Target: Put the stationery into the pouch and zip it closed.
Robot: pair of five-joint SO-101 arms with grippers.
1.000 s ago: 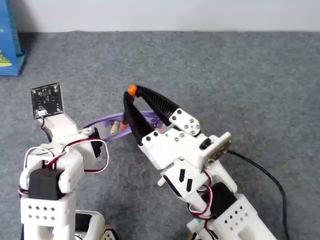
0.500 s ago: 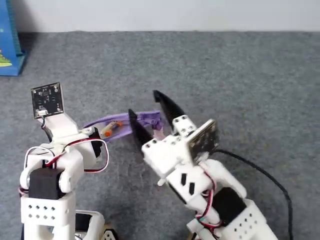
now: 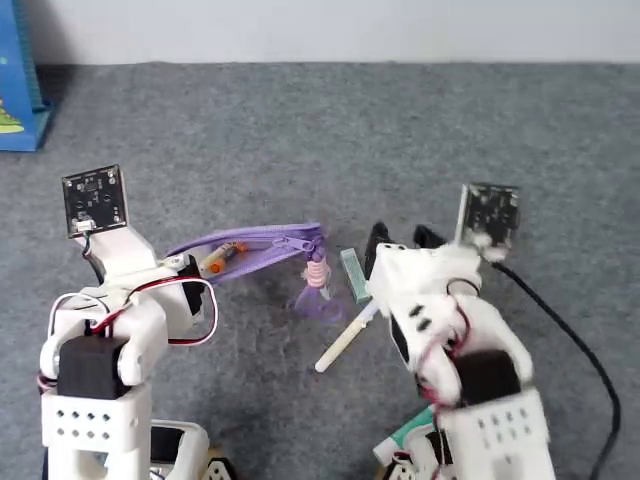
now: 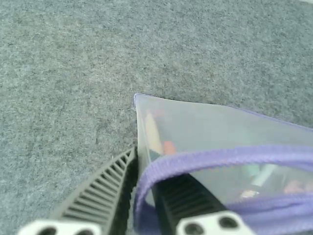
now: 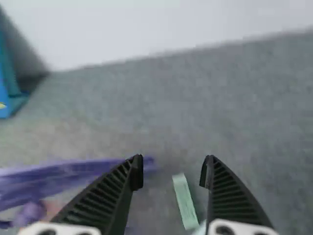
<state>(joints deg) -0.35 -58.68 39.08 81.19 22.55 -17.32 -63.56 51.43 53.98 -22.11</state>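
A clear pouch (image 3: 255, 250) with a purple zipper rim lies left of centre, its mouth open. An orange-tipped pen (image 3: 218, 260) lies inside it. My left gripper (image 3: 190, 272) is shut on the pouch's near end; in the left wrist view the fingers (image 4: 105, 196) clamp the purple rim of the pouch (image 4: 220, 127). On the carpet to the right of the pouch lie a green eraser (image 3: 353, 275) and a white pen (image 3: 345, 340). My right gripper (image 3: 400, 238) hangs open just right of them, the green eraser (image 5: 183, 203) below its open tips (image 5: 171, 171).
A zipper charm (image 3: 318, 278) dangles from the pouch's right end. A blue box (image 3: 15, 90) stands at the far left back. A black cable (image 3: 560, 345) runs along the right arm. Grey carpet stretches open behind and to the right.
The right gripper held the orange-tipped pen above the pouch, let it go into the pouch, then drew back to the right and stayed open. The left arm kept still.
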